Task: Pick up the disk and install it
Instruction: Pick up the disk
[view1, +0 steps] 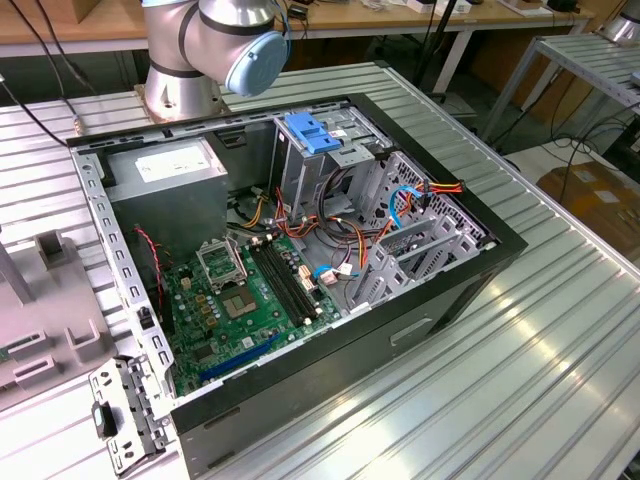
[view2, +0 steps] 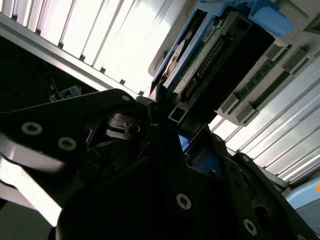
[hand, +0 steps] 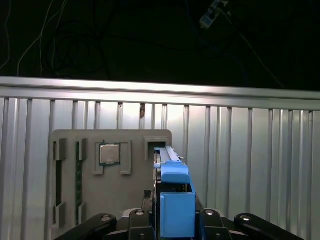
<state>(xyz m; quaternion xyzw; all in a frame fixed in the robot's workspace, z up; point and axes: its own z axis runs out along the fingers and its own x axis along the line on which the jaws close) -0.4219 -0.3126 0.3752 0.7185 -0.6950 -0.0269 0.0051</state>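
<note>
Ribbed metal table (hand: 250, 150); claw (hand: 175, 227) downward, astride the upright disk (hand: 175, 182); grip unclear

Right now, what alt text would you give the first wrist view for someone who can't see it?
A disk in a light-blue carrier stands on edge, flanked by the end effector, at the edge of a grey tray. The tray holds a processor chip and lies on a ribbed metal table.
</note>
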